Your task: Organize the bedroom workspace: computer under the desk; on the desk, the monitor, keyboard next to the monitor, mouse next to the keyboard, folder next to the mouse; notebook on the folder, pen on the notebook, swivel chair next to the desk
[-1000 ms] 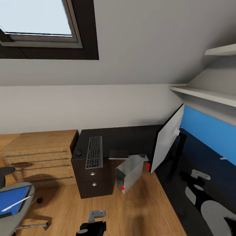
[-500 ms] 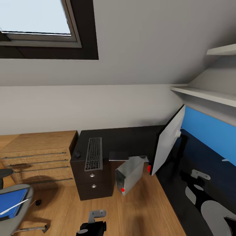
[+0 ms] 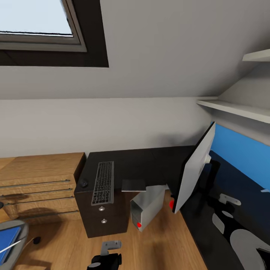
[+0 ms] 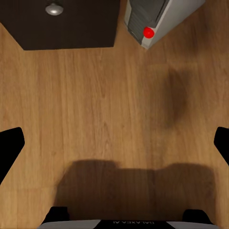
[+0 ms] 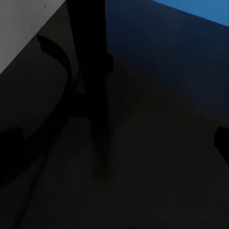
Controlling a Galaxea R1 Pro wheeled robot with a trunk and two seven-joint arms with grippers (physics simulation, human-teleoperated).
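As the robot's view moves closer to the desk compared with a second ago, the swivel chair (image 3: 9,240) with the blue folder (image 3: 6,243) and white pen (image 3: 9,248) has slid almost off the left edge, though nothing itself has moved. The keyboard (image 3: 102,182) lies on the desk (image 3: 150,161), the monitor (image 3: 195,170) stands on it, and the computer (image 3: 147,206) leans beneath. The left gripper (image 4: 114,143) hangs wide open over bare floor, holding nothing; the right gripper (image 5: 114,148) looks open and empty above the dark desktop. The folder still waits.
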